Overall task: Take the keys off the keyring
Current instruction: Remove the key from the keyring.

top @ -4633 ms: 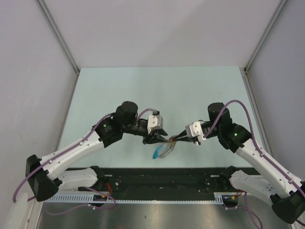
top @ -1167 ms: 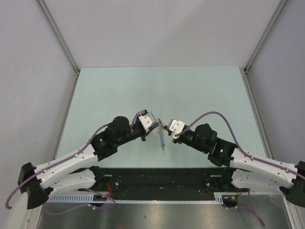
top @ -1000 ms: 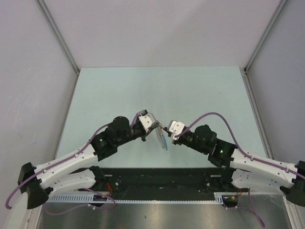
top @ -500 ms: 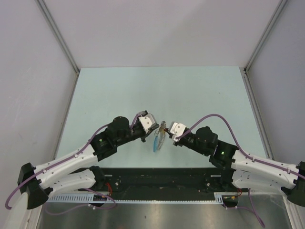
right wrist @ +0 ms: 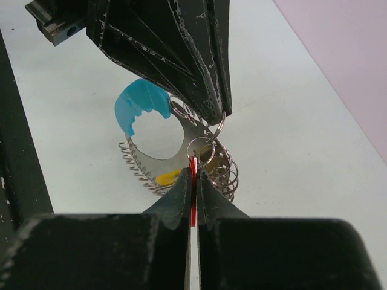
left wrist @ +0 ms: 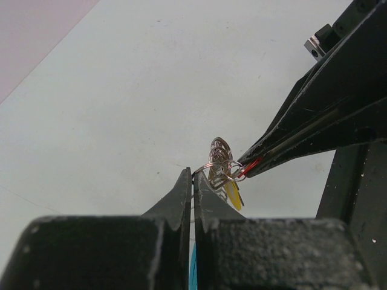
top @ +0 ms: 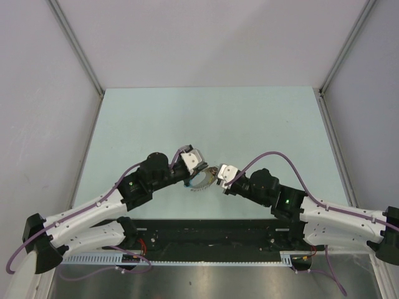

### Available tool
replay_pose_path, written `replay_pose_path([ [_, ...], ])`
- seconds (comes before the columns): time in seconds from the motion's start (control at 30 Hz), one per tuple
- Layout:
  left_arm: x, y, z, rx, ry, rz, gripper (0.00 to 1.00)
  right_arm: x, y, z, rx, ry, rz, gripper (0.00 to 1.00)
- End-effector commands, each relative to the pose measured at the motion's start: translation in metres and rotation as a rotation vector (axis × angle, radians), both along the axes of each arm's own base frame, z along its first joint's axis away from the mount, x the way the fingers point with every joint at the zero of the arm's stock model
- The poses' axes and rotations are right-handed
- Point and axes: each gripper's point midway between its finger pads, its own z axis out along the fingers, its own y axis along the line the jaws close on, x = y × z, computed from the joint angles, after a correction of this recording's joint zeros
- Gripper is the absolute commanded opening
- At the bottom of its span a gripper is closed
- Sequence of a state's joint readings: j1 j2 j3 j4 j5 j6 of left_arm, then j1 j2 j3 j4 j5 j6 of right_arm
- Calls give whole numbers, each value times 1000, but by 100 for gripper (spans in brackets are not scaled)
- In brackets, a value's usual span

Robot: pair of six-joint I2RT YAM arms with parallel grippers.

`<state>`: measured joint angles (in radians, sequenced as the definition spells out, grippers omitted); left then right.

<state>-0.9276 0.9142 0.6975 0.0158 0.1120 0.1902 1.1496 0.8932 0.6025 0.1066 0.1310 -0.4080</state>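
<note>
The keyring (right wrist: 158, 158) is a silvery coiled loop with a bright blue arc (right wrist: 140, 104), hanging above the table between both grippers. My left gripper (left wrist: 192, 174) is shut on one of its thin wire rings (left wrist: 211, 164); in the right wrist view that gripper (right wrist: 217, 115) comes in from the top. My right gripper (right wrist: 193, 172) is shut on the key's red head (right wrist: 193, 164), which is linked into the small rings (right wrist: 202, 145). The key's blade is hidden between the fingers. From above, both gripper tips nearly meet at the keyring (top: 202, 182).
A small yellow piece (right wrist: 166, 177) hangs in the same bundle. The pale green table (top: 206, 118) lies beneath, with grey walls around it and the black base rail (top: 212, 233) at the near edge.
The right gripper has moved a little left and nearer, closing in on the left gripper. The keyring, which hung straight down with its blue end low, has swung up sideways between them.
</note>
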Motion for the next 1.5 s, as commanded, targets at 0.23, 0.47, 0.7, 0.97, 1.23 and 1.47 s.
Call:
replay_pose_path([
  [0.23,9,4,43,-116,-78,56,1,-7,13,-1,35,30,33,0],
  [0.47,13,5,43,-120,-75,77,0,-8,16,4,56,25,36,0],
  [0.7,17,7,42,-116,-72,102,0,-12,22,11,87,22,59,0],
  [0.97,20,6,39,-103,-56,120,1,-14,31,13,94,5,66,0],
  [1.23,20,6,37,-99,-48,120,0,-9,30,19,101,-15,38,0],
  [1.47,20,6,36,-97,-46,121,0,-6,32,25,118,-33,30,0],
])
